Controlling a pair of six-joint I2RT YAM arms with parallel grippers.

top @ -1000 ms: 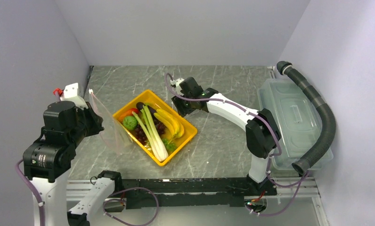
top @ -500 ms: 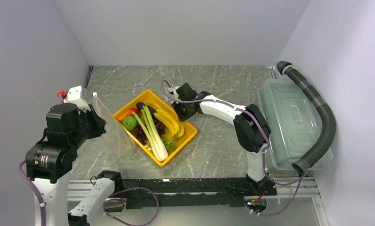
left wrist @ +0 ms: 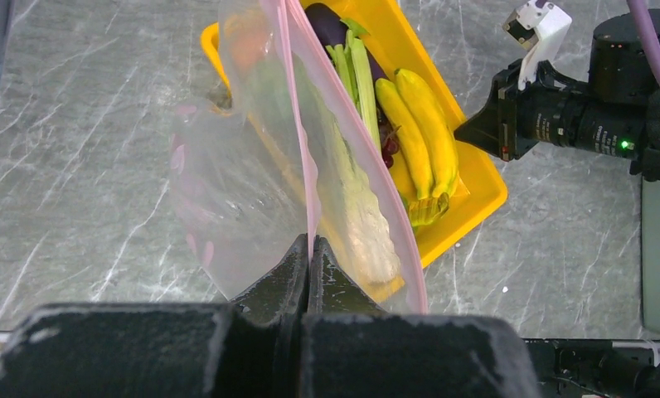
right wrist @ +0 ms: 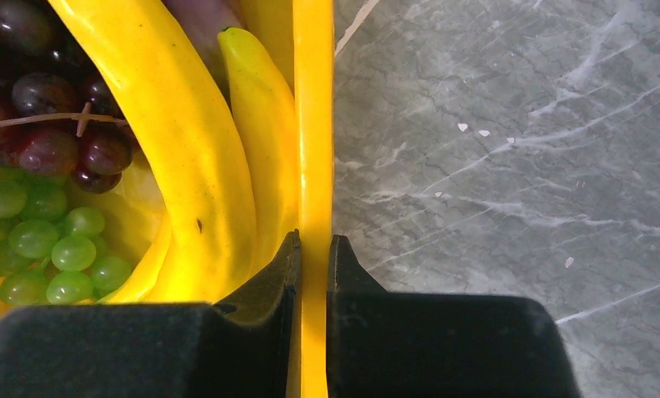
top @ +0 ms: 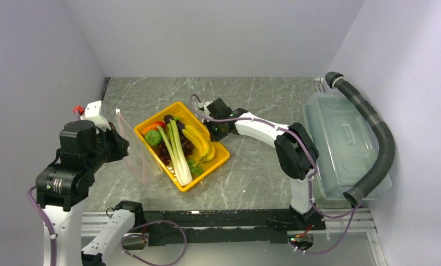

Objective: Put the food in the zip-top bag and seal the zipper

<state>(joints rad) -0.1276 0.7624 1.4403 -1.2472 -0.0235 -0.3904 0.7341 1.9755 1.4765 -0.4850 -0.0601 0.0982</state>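
Note:
The clear zip-top bag (top: 136,156) hangs open beside the left end of the yellow tray (top: 221,157). My left gripper (top: 117,145) is shut on one side of the bag's pink zipper strip (left wrist: 298,124); the bag (left wrist: 235,191) hangs beside the tray's left side. The tray holds a celery stalk (top: 177,152), bananas (top: 199,141), purple grapes (right wrist: 45,108) and green grapes (right wrist: 36,249). My right gripper (top: 214,132) is shut on the tray's right rim (right wrist: 314,124), next to the bananas (right wrist: 186,149). All the food lies in the tray.
A large translucent lidded bin (top: 343,144) stands at the right with a black corrugated hose (top: 380,138) curving over it. Walls close in on the left, back and right. Grey marble tabletop (top: 251,177) lies around the tray.
The right gripper has moved down and shut on the tray's rim, turning the tray slightly. The left arm has brought the bag rightwards against the tray's left end.

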